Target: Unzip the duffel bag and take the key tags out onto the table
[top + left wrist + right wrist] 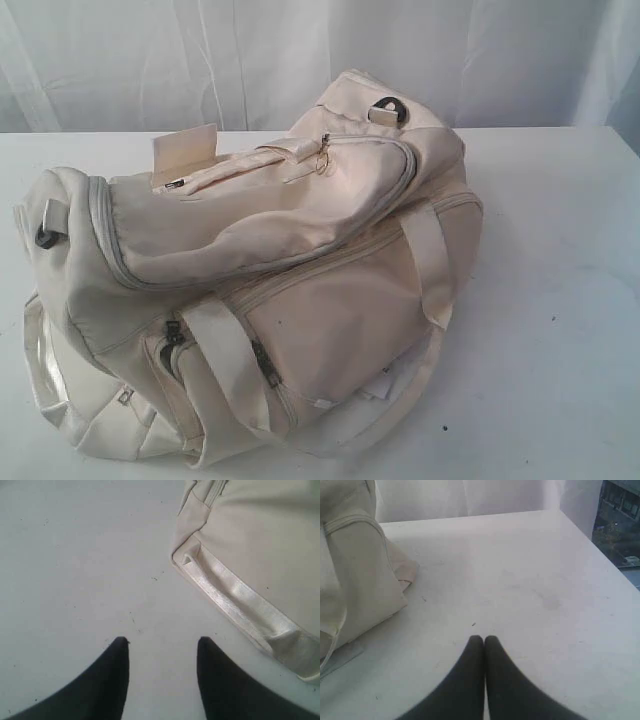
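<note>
A wide white surface (560, 250) carries a cream duffel bag (300, 270), zipped shut; we see no key tags, presumably inside it. Beside the bag, our left pincer (162, 642) gapes empty and our right pincer (484, 639) is pressed closed, empty. We should grip the bag-top zipper pull (322, 152) squarely.
</note>
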Controlling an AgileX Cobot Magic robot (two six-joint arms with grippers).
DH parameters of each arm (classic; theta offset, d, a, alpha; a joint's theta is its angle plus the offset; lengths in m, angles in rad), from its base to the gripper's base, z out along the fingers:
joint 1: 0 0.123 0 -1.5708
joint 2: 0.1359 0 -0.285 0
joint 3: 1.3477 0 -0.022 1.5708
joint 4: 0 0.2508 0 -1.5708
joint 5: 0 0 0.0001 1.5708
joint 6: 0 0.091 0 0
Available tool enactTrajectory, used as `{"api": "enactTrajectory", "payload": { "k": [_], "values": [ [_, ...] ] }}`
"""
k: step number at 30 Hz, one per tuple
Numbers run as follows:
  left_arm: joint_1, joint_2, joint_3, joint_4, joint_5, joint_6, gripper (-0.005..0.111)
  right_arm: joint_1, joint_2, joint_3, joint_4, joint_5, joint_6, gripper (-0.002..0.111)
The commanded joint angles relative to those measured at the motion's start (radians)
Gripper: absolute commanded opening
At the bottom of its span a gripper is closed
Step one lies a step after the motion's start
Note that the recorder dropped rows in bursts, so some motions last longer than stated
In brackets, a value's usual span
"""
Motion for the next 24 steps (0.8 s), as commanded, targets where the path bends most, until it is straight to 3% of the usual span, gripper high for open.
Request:
{"api": "enactTrajectory", "payload": {
  "k": [1, 24],
  "values": [
    [-0.005, -0.004, 0.004, -0.007, -0.002, -0.001, 0.048, 0.005, -0.006, 0.003, 0.002, 0.0, 0.002, 0.0],
    [-0.005, -0.004, 0.004, -0.007, -0.002, 0.004, 0.048, 0.005, -0.006, 0.003, 0.002, 0.0, 0.031, 0.0]
  ]
}}
